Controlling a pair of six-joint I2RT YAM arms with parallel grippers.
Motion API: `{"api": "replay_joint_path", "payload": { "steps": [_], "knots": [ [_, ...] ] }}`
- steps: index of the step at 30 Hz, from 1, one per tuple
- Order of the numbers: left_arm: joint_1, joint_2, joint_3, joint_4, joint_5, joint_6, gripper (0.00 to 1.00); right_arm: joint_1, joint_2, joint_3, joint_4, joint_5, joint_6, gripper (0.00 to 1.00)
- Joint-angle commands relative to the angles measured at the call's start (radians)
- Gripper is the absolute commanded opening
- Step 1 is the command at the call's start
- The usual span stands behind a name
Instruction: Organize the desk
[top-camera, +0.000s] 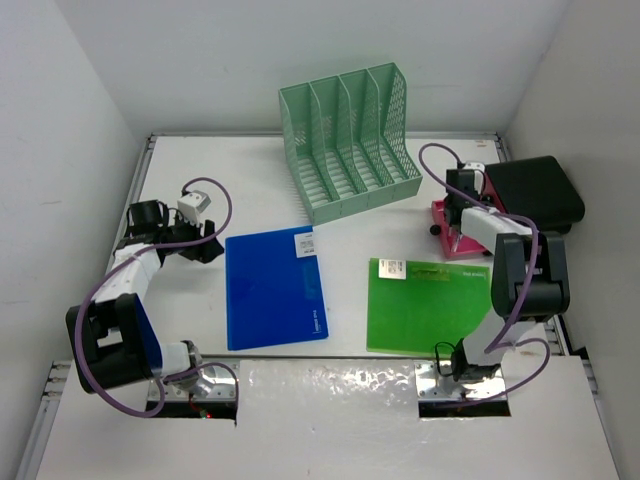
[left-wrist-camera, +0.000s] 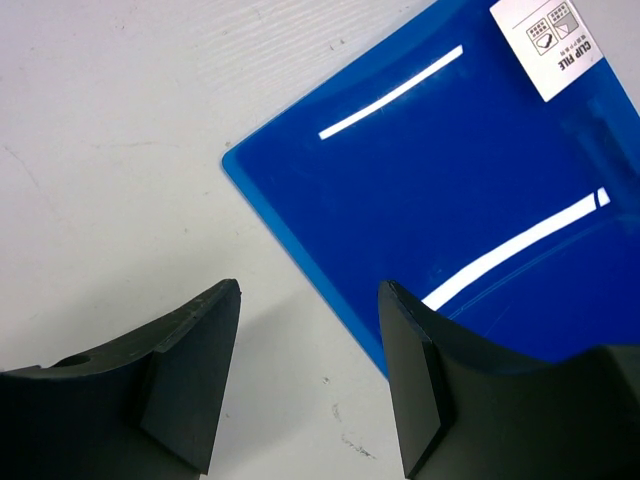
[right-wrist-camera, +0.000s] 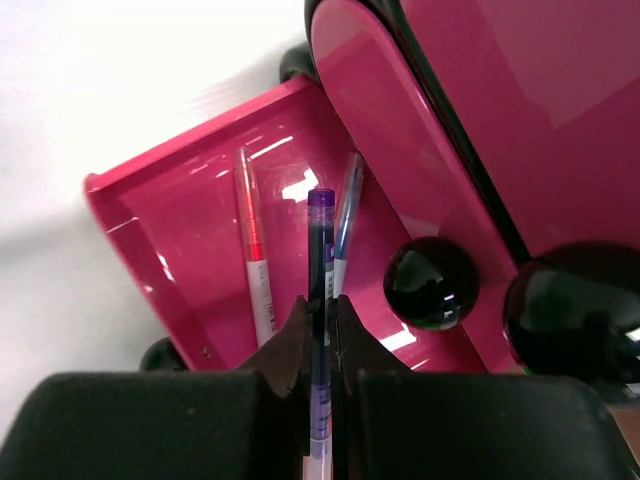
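Left arm (top-camera: 128, 272) and right arm (top-camera: 524, 268): black joints, white links noted; blue panel (top-camera: 145, 335) seen on left. Purple cables (top-camera: 230, 208) are looped along both. Left pincer (left-wrist-camera: 310, 300) and right pincer (right-wrist-camera: 322, 315): matte black, wedge-shaped fingers recorded.

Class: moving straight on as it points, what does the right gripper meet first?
Likely the pink tray, the right gripper's purple pen landing between the red pen and blue pen; depth unclear.
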Motion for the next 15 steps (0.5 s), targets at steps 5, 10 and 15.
{"api": "replay_joint_path", "payload": {
  "steps": [5,10,15],
  "knots": [
    [-0.006,0.01,-0.004,0.032,0.007,0.007,0.56,-0.008,0.07,0.08,0.013,0.024,-0.004,0.0],
    [-0.006,0.012,-0.002,0.03,0.005,0.006,0.56,-0.007,0.089,0.14,-0.068,-0.015,-0.01,0.42],
    [-0.006,0.012,-0.002,0.033,0.004,0.004,0.56,-0.004,-0.029,0.128,-0.062,-0.063,-0.057,0.52]
  ]
}}
